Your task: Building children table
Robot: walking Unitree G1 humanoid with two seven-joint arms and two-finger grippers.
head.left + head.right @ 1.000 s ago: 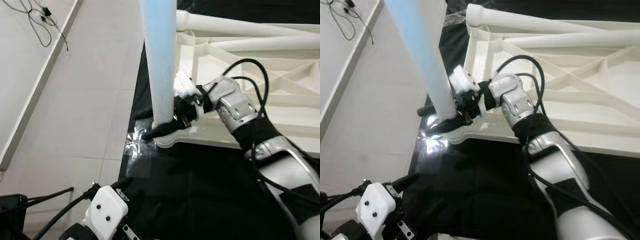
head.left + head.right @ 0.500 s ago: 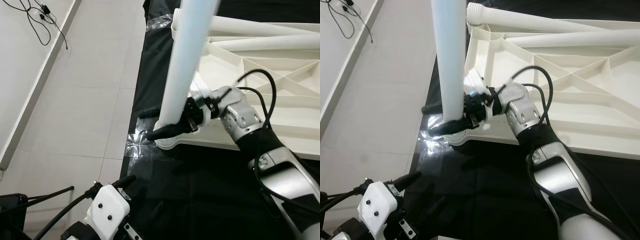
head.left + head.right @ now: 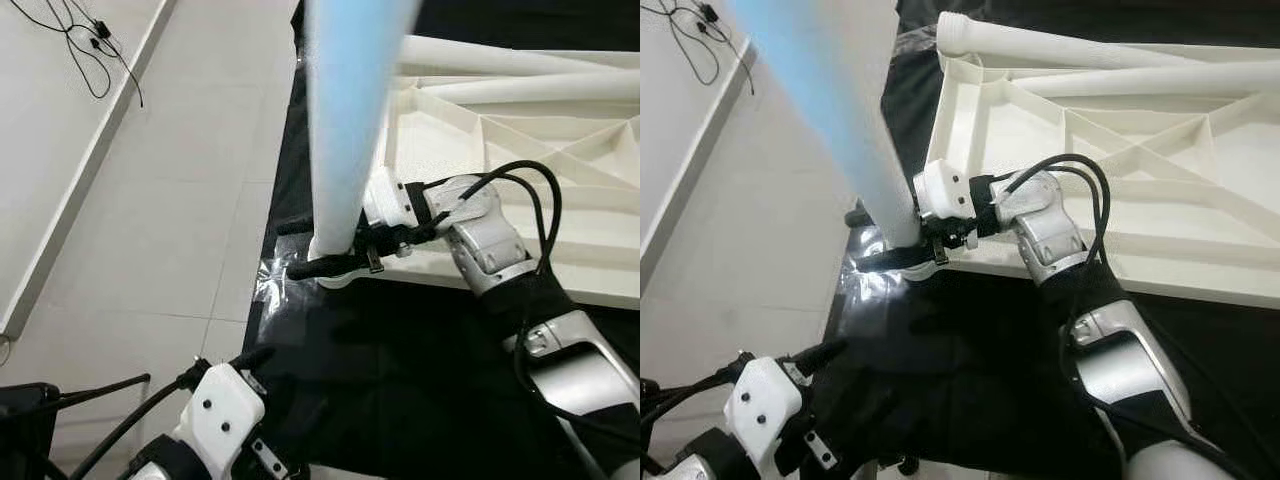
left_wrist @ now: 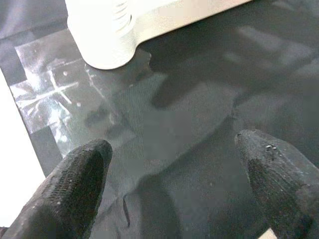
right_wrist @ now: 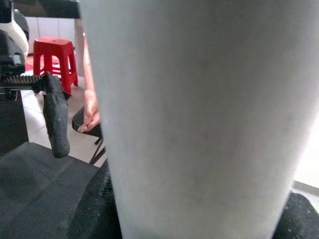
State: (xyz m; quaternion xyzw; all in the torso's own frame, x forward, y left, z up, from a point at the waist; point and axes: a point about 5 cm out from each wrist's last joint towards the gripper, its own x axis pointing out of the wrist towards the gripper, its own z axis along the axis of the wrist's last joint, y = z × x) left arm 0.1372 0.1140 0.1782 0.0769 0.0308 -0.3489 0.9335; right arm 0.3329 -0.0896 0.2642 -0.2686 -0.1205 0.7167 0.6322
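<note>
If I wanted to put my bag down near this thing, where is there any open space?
The pale tiled floor beside the black mat is bare up to the wall, where cables lie. The mat's near stretch, between the left claw and the upturned tabletop, is also bare. It is crowded where the right claw grips the upright leg.
</note>
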